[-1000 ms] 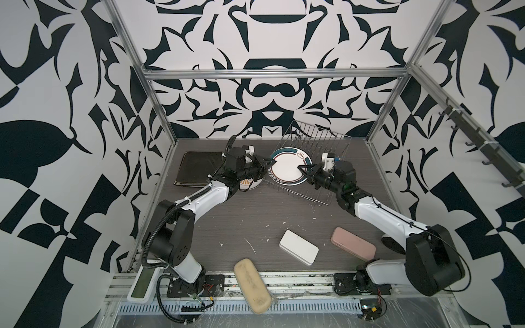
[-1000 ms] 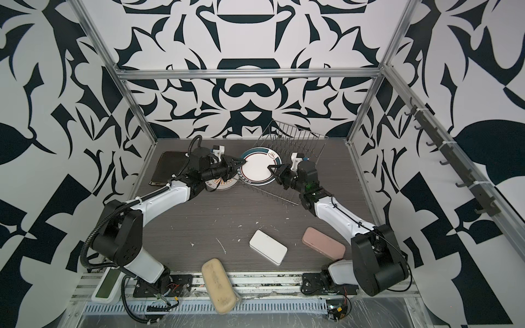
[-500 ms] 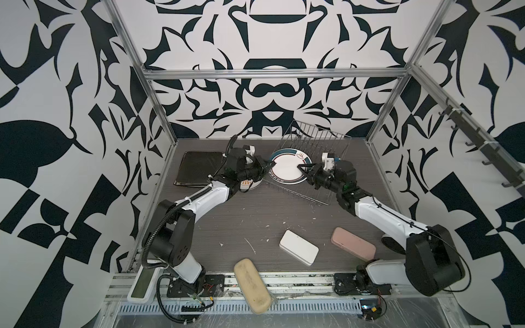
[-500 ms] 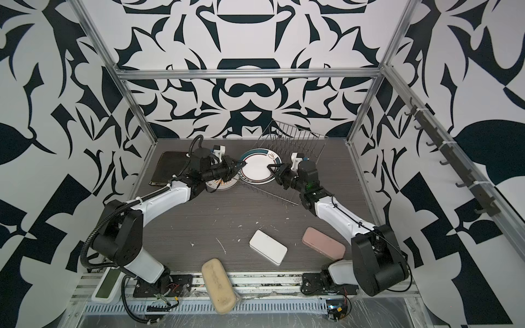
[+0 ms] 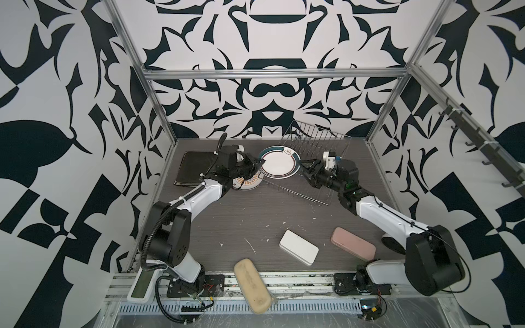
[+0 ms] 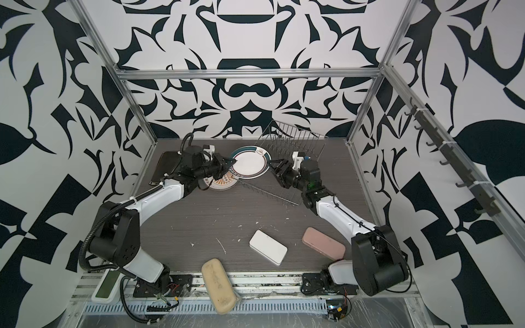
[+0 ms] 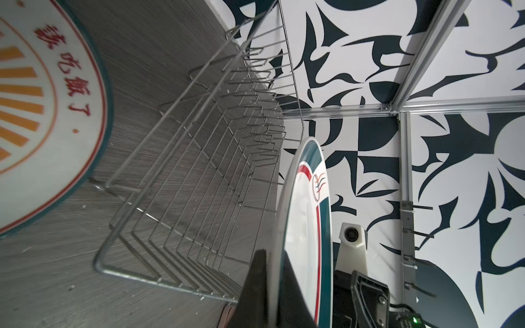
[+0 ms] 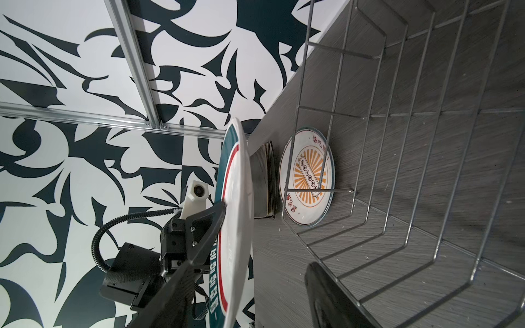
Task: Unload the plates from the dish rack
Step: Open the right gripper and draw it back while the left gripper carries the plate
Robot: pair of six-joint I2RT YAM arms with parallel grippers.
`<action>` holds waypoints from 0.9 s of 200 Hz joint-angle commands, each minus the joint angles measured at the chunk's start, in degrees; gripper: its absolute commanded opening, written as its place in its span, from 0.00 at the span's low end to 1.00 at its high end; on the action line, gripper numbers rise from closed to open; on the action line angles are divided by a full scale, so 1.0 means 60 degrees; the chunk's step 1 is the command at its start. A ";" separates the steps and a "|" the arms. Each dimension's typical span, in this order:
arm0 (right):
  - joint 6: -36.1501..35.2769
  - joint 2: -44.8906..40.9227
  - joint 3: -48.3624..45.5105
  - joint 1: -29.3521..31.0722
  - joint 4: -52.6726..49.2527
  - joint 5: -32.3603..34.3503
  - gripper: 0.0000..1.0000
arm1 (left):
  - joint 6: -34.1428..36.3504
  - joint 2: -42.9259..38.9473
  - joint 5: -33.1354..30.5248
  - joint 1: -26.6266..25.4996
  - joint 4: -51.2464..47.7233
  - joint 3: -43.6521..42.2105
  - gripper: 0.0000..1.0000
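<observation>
A round white plate (image 5: 277,166) (image 6: 249,166) with a teal rim hangs tilted in the air in front of the dish rack (image 5: 315,144) (image 6: 292,142). My left gripper (image 5: 260,163) (image 7: 274,261) is shut on its left rim. My right gripper (image 5: 305,167) (image 8: 255,272) is open, its jaws astride the right rim (image 8: 235,213) without pressing it. A second round plate (image 5: 250,183) (image 8: 308,176) with an orange sunburst lies flat on the table under the left arm. Black square plates (image 5: 196,167) are stacked at the back left. No plates stand in the silver wire rack (image 7: 199,159).
A white box (image 5: 299,247) and a pink case (image 5: 352,247) lie near the front right. A beige case (image 5: 252,285) rests on the front rail. The rack's front wire (image 5: 295,193) runs across the table between the arms. Patterned walls close in on three sides.
The right gripper has opened off the plate's right rim. The left gripper has closed on the left rim, and the plate has shifted slightly to the left.
</observation>
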 commanded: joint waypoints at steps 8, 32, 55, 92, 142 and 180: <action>-0.0177 -0.0408 0.0214 -0.0125 0.0275 -0.0310 0.69 | 0.0400 -0.0608 -0.0013 0.0556 -0.0168 -0.0196 0.00; -0.0206 -0.0430 0.0269 -0.0210 0.0286 -0.0337 0.70 | 0.0405 -0.0892 0.0039 0.1226 -0.0212 -0.0390 0.00; -0.0242 -0.0360 0.0387 -0.0217 0.0237 -0.0446 0.70 | 0.0769 -0.1089 0.0011 0.1802 -0.0615 -0.0329 0.00; -0.0460 -0.0164 0.0410 -0.0232 0.0250 -0.0692 0.81 | 0.2420 -0.1257 -0.1426 0.2080 -0.2434 0.0150 0.00; -0.0505 -0.0100 0.0360 -0.0233 0.0407 -0.1048 0.96 | 0.3326 -0.0931 -0.2418 0.2371 -0.2986 0.0324 0.00; -0.0762 -0.0193 0.0316 -0.0232 0.0139 -0.1054 0.99 | 0.3426 -0.0513 -0.2411 0.2630 -0.2897 0.0333 0.00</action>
